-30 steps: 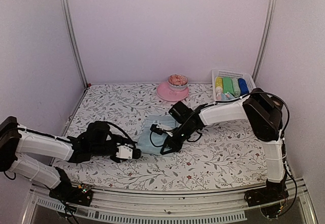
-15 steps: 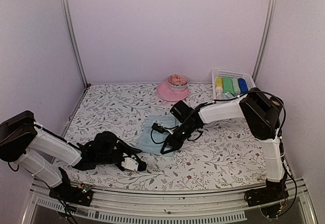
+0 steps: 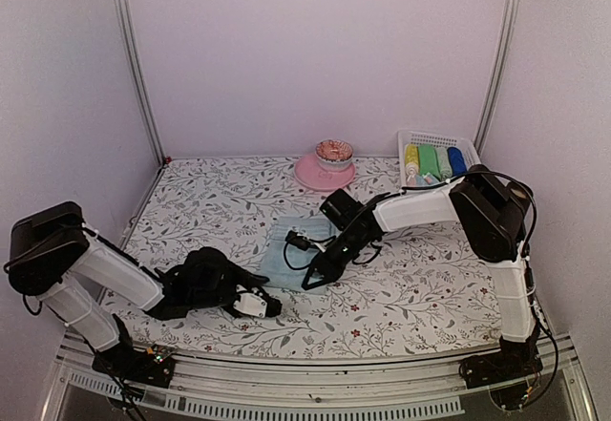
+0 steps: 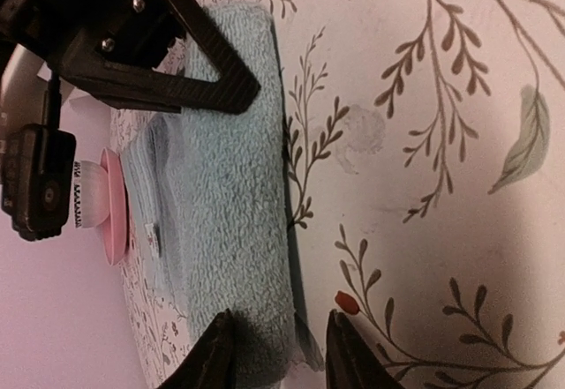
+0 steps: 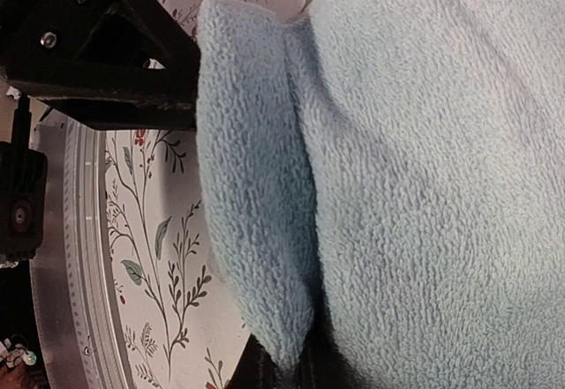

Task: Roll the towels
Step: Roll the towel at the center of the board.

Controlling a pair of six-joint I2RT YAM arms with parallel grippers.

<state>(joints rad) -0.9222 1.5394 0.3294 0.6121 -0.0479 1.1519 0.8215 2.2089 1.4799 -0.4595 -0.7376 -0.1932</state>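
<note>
While the right gripper (image 3: pixel 311 282) sits clamped on the folded near edge of the towel (image 3: pixel 282 263), the left gripper (image 3: pixel 267 306) is low over the table (image 3: pixel 430 287) at the towel's near-left corner, fingers (image 4: pixel 216 358) spread.

Left wrist cam: the corner of the fold lies between the spread tips. There's a gap on one side, so it isn't pinched. Can't tell if the other tip touches it.

Right wrist cam: the fold runs down to its own tips, which are pressed together on the fabric.

Towel is pale blue, mid-table, with one thick fold along the near edge and the rest lying flat.

Back right, a white basket (image 3: pixel 465 144) holds rolled towels (image 3: pixel 434 161) side by side: yellow, green, pale green, blue.

A pink plate (image 3: pixel 310 175) with a small bowl (image 3: pixel 334 150) on it sits back centre, well apart from the towel.
</note>
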